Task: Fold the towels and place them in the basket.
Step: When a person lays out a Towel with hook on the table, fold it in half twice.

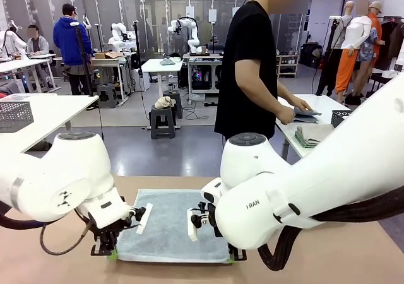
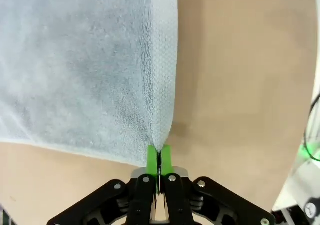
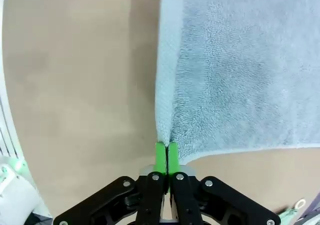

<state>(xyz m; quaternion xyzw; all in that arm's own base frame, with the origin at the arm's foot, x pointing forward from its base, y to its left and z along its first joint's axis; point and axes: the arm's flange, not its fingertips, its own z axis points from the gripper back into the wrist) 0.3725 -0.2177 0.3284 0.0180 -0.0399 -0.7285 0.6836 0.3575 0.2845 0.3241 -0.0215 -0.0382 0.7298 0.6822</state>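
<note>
- Left gripper (image 2: 159, 156) clenched on the near left corner of the pale blue-grey towel (image 1: 167, 224).
- The towel lies spread flat on the tan table (image 1: 328, 259).
- Right gripper (image 3: 166, 152) clenched on the towel's near right corner.
- The first fold looks about to begin. Next, both corners should rise together and travel to the towel's far edge.

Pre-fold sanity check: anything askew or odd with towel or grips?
Nothing stands out. The pale blue towel lies flat on the table; left tool and right tool each pinch a near corner.

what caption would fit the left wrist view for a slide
Left gripper shut on a corner of the pale blue-grey towel, which lies spread on the tan table.
</note>
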